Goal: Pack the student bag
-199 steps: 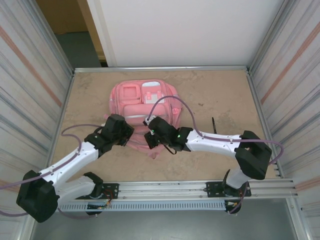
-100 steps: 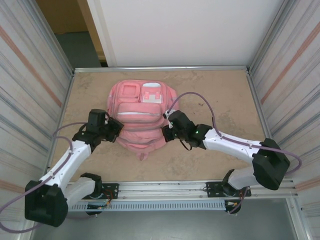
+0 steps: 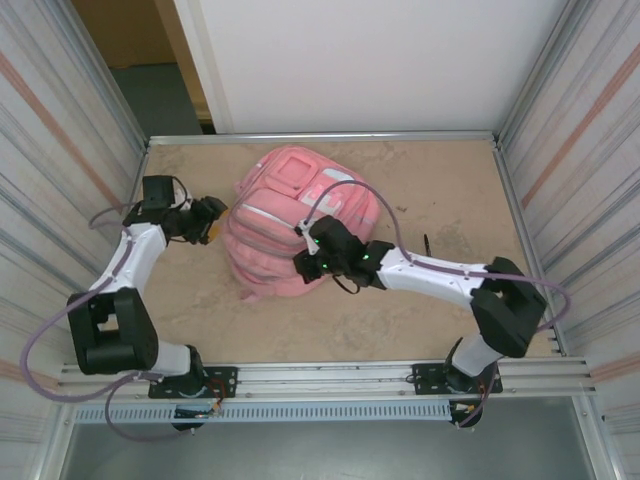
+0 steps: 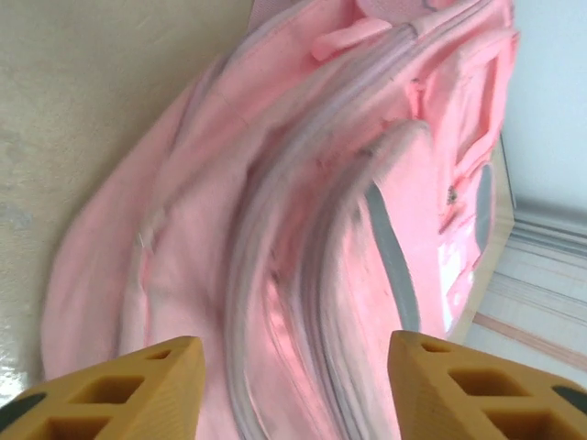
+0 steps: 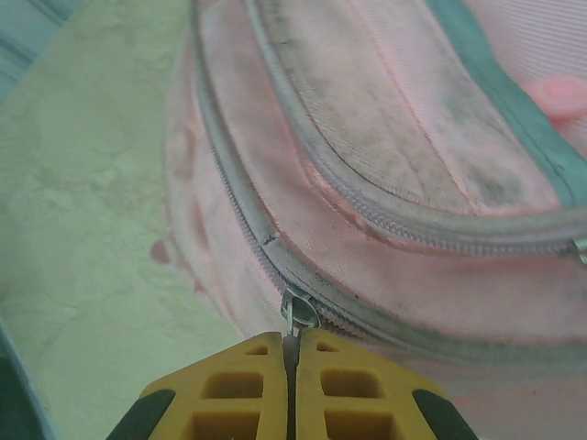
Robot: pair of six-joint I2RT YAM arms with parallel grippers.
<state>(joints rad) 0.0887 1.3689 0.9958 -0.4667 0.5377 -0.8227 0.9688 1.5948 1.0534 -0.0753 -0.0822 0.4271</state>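
Big soft pink fabric backpack (image 3: pixel 290 230) w/ white trim lies bulging on tan speckled tabletop (image 3: pixel 440 190), center-left, nearer the far edge. R gripper (image 3: pixel 303 262) at bag's near side: its 2 yellow fingers (image 5: pixel 248 367) pressed together on small silver metal zip pull (image 5: pixel 298 312). L gripper (image 3: pixel 210 220) just beside bag's L side, spread wide, bag fabric ahead of it.

A thin dark stick (image 3: pixel 427 250) lies on the tan table (image 3: pixel 450 190), between corrugated metal walls (image 3: pixel 60 150)
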